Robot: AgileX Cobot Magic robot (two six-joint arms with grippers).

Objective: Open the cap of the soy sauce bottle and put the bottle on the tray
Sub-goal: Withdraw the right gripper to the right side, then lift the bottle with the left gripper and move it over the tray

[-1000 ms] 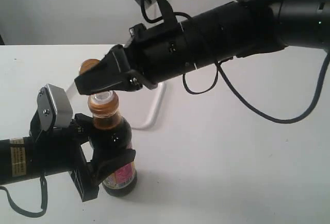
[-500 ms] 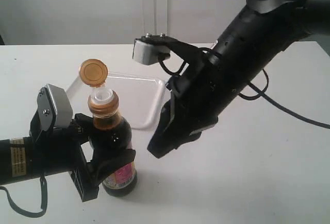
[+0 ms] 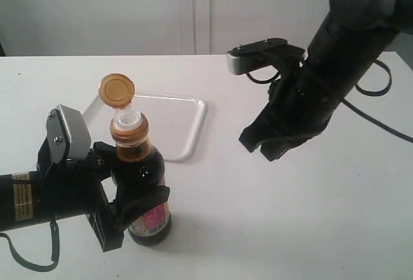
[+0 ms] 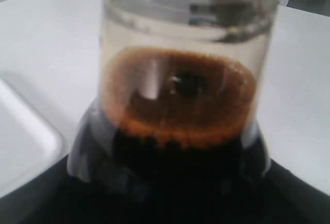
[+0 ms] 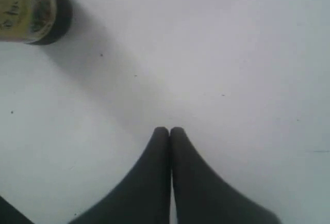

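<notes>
Orange-brown cap [image 3: 117,90] flipped up off the white spout as my left gripper [image 3: 126,193] pinches the soy sauce bottle [image 3: 141,183] upright on the white table [image 3: 271,215].

My right gripper [image 5: 169,131] hangs above bare tabletop, well apart from the bottle, fingertips pressed together and holding nothing. Just behind the bottle lies the tray [image 3: 197,125], nothing on it.

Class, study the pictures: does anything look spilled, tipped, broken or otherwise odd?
Nothing stands out. The bottle stands upright in the left gripper, its cap flipped open on its hinge, no liquid on the table.
</notes>
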